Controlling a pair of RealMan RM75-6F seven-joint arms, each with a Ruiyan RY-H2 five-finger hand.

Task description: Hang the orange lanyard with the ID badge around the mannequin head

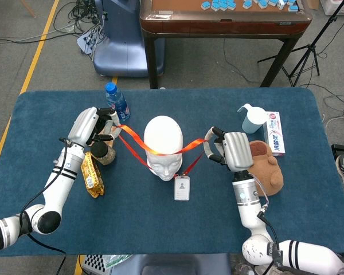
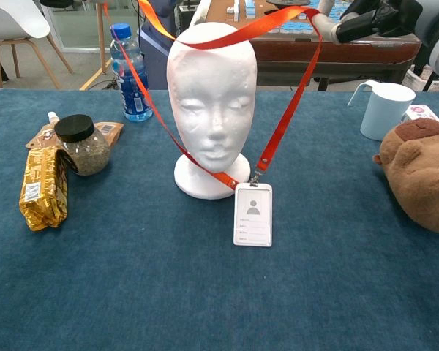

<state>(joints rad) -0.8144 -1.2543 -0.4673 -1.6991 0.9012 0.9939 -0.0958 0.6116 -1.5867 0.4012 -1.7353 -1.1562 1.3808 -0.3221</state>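
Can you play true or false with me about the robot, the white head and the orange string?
1. Both robot hands hold the orange lanyard. True: the left hand and the right hand each grip one side.
2. The lanyard already hangs round the neck of the white foam mannequin head. False: the strap lies across the top of the head.
3. The white ID badge lies flat behind the head. False: it hangs in front of the base.
4. The brown plush toy sits on the blue table. True.
5. The blue water bottle has tipped over. False: it stands upright.
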